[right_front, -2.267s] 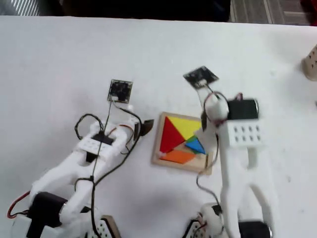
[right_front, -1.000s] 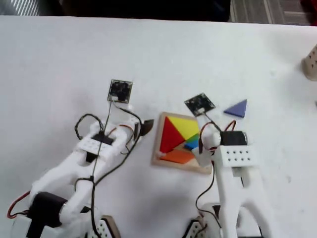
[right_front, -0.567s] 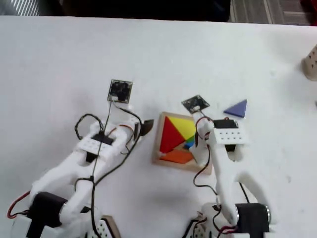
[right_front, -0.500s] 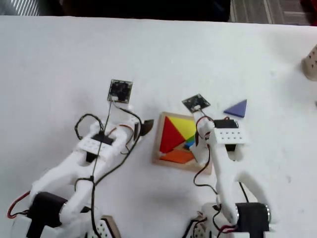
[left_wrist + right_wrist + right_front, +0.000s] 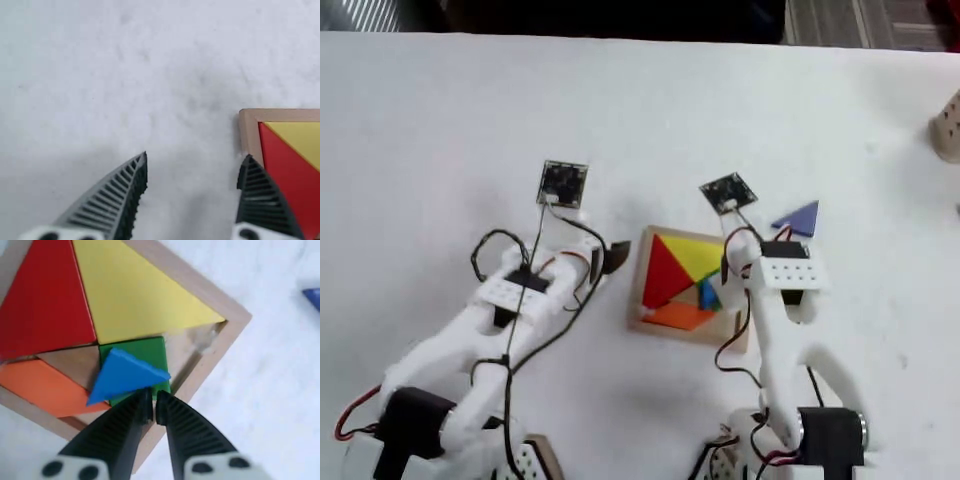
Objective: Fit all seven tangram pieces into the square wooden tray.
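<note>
My left gripper (image 5: 195, 156) hangs low over the white table (image 5: 440, 110), its fingers spread wide with nothing between them. One tip sits just beside the left corner of the square wooden tray (image 5: 248, 135).

The tray lies near the middle of the table, closer to the near edge where my arms stand, and is turned a little askew. Inside it, the red triangle (image 5: 45, 305) and the yellow triangle (image 5: 130, 295) lie flat side by side, filling the far half. The orange parallelogram (image 5: 45, 387) lies along the near rim, with a triangular gap of bare tray floor between it and the red one. The green square (image 5: 142, 350) sits beside the bare gap, below the yellow piece.

The blue triangle (image 5: 120, 377) is not seated. It lies tilted on top of the green square, overlapping the bare gap and the orange piece. A strip of bare tray floor shows between the green square and the right rim.

My right gripper (image 5: 151, 395) is over the tray's right side, fingers pressed almost together with only a thin slit between them. The tips are right at the blue triangle's lower edge, though I cannot tell whether they touch it.

The purple triangle (image 5: 800, 217) lies on the table outside the tray, near its right corner and toward the table's right edge.
</note>
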Robot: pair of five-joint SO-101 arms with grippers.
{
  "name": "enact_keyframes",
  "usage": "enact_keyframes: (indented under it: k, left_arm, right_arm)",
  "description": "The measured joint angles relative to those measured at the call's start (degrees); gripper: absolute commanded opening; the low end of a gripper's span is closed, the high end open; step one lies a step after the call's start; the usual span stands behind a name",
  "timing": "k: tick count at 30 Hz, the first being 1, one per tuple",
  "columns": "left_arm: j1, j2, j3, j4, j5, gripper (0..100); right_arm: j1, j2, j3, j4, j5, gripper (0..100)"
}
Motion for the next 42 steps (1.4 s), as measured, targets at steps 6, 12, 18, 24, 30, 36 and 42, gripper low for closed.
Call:
enact_keyframes:
  k: [6,12,18,24,30,36,42]
  left_arm:
    - [0.0,0.0,0.0,0.0,0.0,29]
    - [0.0,0.0,0.0,0.0,0.0,29]
    - [0.0,0.0,0.0,0.0,0.0,29]
    - [0.0,0.0,0.0,0.0,0.0,29]
    - [0.0,0.0,0.0,0.0,0.0,29]
    - [0.0,0.0,0.0,0.0,0.0,29]
    - [0.0,0.0,0.0,0.0,0.0,29]
  right_arm:
    - [0.0,1.6,-3.0,-0.5,-2.1,2.4]
    - [-0.3,7.1,-9.1,1.5,-2.6,1.9]
    - [-0.3,3.1,-13.4,11.4,-5.6,1.9]
    - [-0.6,-1.6,-7.7,12.7,-5.6,1.9]
    - [-4.3,-2.1,0.4,8.6,-5.1,1.9]
    - [-5.2,-2.2,0.7,7.6,-5.1,1.9]
    - [-8.5,-5.3,0.4,11.6,-6.4,1.9]
